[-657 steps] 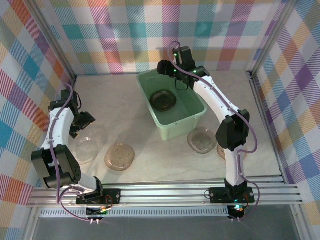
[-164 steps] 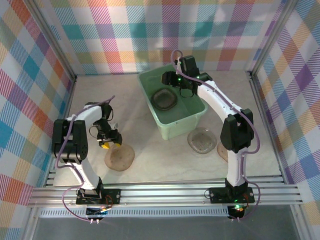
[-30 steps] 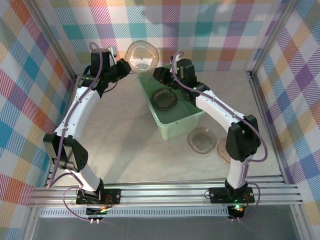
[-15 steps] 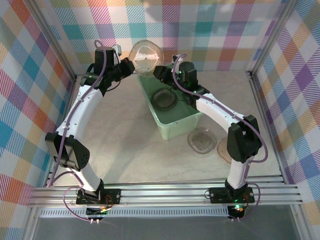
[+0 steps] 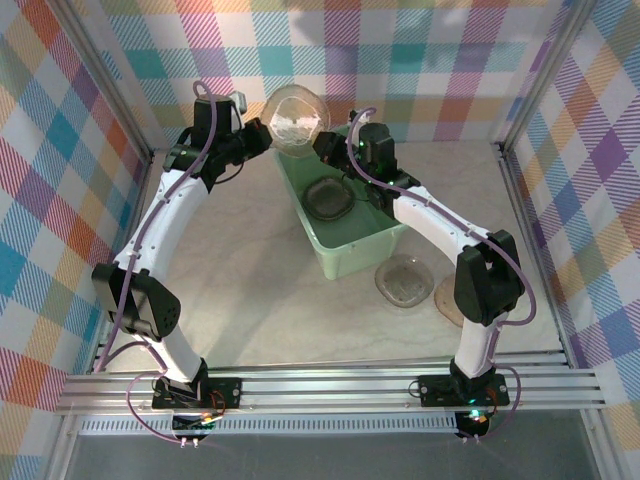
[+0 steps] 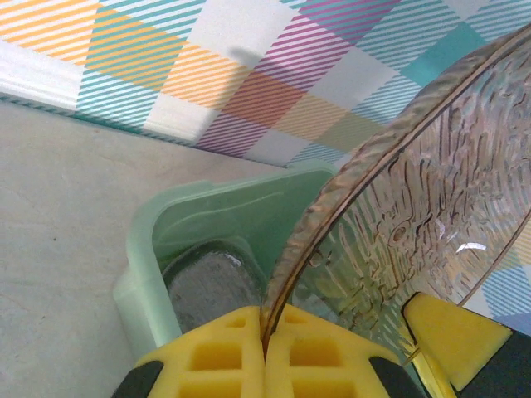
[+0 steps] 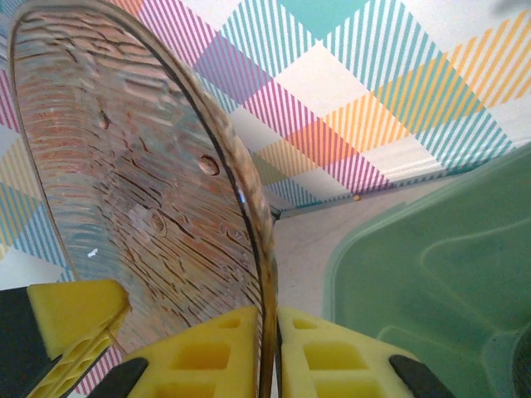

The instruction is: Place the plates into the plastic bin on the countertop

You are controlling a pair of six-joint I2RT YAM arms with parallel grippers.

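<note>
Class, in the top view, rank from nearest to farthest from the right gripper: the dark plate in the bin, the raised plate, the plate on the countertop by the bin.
From the right gripper:
1. raised plate: gripped by it, at the back.
2. dark plate: inside the bin.
3. countertop plate: front right.
</note>
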